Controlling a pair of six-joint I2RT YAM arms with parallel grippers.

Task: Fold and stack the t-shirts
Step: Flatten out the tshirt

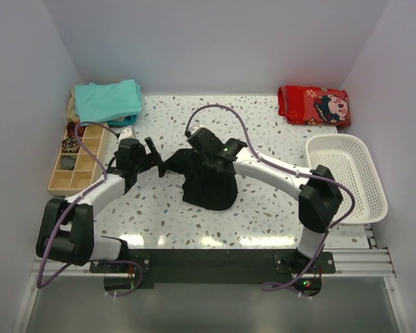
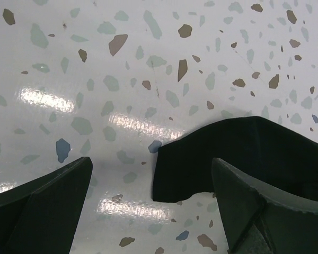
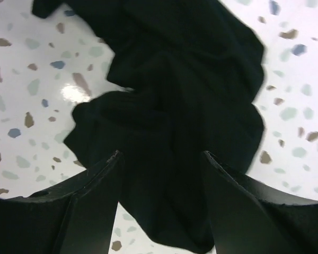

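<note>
Right gripper (image 3: 161, 159): jaws apart, gripping nothing, poised just over crumpled black t-shirt (image 3: 180, 79) lying mid-table (image 1: 263, 208). Left gripper (image 2: 152, 160): jaws wide, empty, above bare tabletop at shirt's left edge. Folded teal t-shirts (image 1: 107, 100) piled at far-left corner.

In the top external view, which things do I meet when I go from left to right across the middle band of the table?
wooden compartment tray → left gripper → black t-shirt → white basket
</note>
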